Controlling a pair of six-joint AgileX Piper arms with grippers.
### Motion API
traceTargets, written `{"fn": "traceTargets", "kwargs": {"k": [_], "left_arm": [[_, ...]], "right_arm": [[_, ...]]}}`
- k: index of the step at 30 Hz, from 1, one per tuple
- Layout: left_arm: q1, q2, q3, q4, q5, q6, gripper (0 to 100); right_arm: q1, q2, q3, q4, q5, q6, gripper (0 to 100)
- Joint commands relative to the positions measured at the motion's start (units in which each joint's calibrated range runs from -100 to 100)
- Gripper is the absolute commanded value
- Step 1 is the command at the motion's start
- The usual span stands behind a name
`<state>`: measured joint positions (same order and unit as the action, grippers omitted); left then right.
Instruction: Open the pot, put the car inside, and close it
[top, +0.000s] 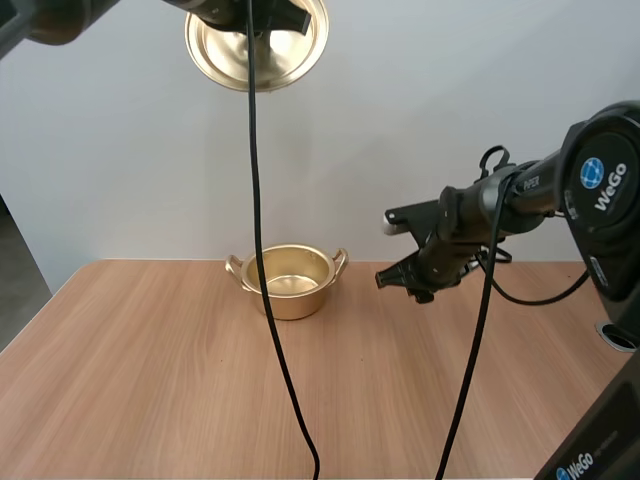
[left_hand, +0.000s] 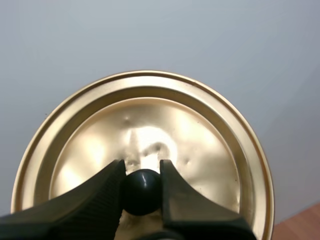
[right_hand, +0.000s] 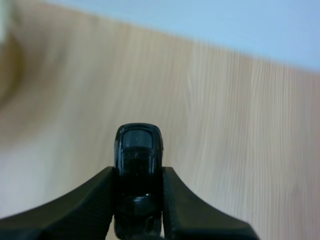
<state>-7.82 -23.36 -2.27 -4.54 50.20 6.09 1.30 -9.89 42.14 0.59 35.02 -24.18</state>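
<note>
Wood table, open pot near its back edge. Left gripper clamps the lid by its knob, up high. Right gripper pinches the black car, right of pot. Centre over the pot and lower inside before releasing.

Right wrist view: the car has its tail buried between the right gripper fingers, and the pot is just a gold blur running off the edge. From the high view the car's too small to make out. The lid gets cut by the top edge there, with the left gripper covering its middle. Left wrist view: fingers hide the lid's near rim and part of the knob.
</note>
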Motion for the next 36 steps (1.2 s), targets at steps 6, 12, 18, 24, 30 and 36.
{"fn": "traceTargets", "kwargs": {"k": [6, 12, 18, 24, 30, 36], "left_arm": [[0.0, -4.3, -3.0, -4.7, -3.0, -0.1, 0], [0.0, -5.8, -4.1, -4.7, 0.5, 0.3, 0], [1.89, -5.8, -4.1, -5.2, -0.5, 0.3, 0], [4.47, -5.8, -4.1, -10.3, -2.4, 2.3, 0], [4.47, -5.4, -4.1, -13.1, -0.7, 4.1, 0], [4.47, -5.3, -4.1, -13.0, 0.2, 4.9, 0]], "right_arm": [[5.9, 1.3, -14.8, 1.7, -1.3, -4.5, 0], [9.8, 9.9, -20.6, 2.0, -2.5, -6.4, 0], [12.5, 19.9, -23.9, 2.6, -3.1, -7.5, 0], [13.1, 25.3, -23.9, 2.7, -4.6, -7.5, 0], [13.1, 25.8, -24.0, 3.0, -5.2, -7.5, 52], [13.1, 25.1, -24.0, 4.4, -4.2, -7.1, 60]]}}
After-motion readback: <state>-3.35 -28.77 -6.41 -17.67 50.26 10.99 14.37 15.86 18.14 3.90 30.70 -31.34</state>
